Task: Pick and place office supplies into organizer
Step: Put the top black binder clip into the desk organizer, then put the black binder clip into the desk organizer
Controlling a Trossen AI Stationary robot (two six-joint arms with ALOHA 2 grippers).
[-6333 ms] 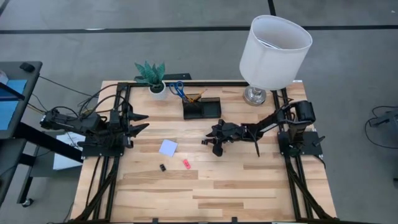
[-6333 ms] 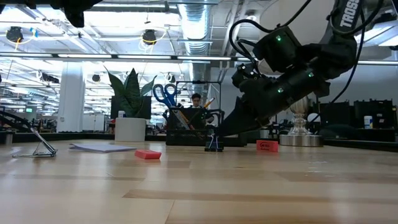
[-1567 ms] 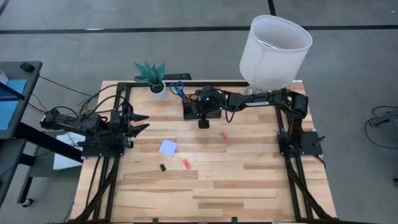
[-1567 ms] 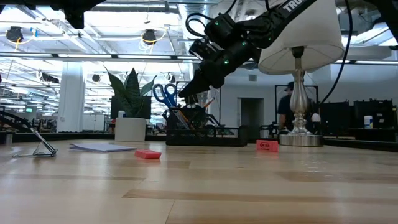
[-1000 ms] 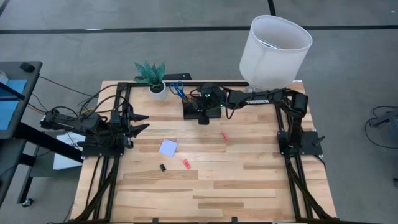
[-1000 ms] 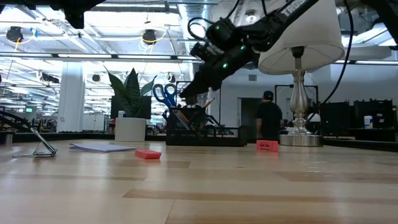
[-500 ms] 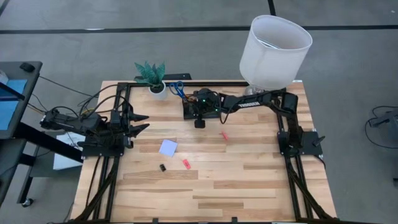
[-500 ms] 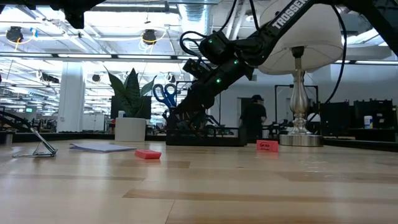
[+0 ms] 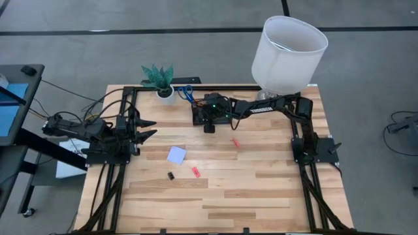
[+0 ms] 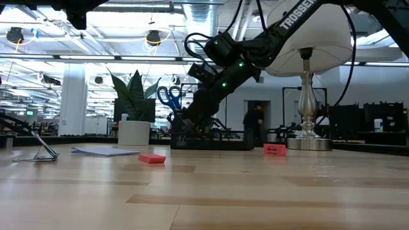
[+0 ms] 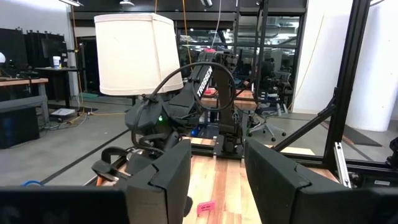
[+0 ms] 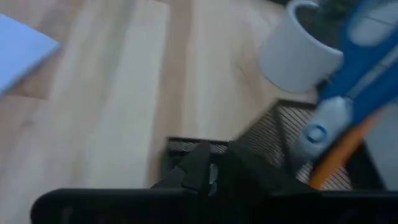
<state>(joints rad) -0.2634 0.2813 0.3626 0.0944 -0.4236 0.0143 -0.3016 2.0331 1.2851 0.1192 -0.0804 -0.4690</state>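
- We see a light wooden table (image 9: 261, 189) from above, and we place everything by the black desk organizer (image 9: 223, 117) at its far edge, about midway across.
- A white table lamp (image 9: 289, 46) with a wide shade stands right of the organizer, at the table's far right corner.
- The right arm reaches from the lamp side across to the organizer, and the right gripper (image 9: 209, 121) hangs low over the organizer's left part, at its near edge.
- In the right wrist view its fingers stand close together just above the organizer's mesh rim; we cannot tell whether they are parted or pinch anything.
- The left gripper (image 9: 149, 128) waits well left of the organizer at the table's left edge, its fingers (image 11: 163, 180) a little apart and holding nothing.
- A white pot with a green plant (image 9: 161, 83) stands just left of the organizer.
- Blue-handled scissors (image 9: 185, 91) and an orange pen (image 12: 336, 163) stand upright in the organizer's taller cup.
- A pale lavender note pad (image 9: 176, 155) lies on the table, nearer than the organizer and to its left.
- A small pink-red piece (image 9: 235, 141) lies just in front of the organizer; a second pink-red piece (image 9: 195, 172) lies farther forward.
- A tiny black clip (image 9: 170, 175) lies beside the second piece, farthest from the organizer.
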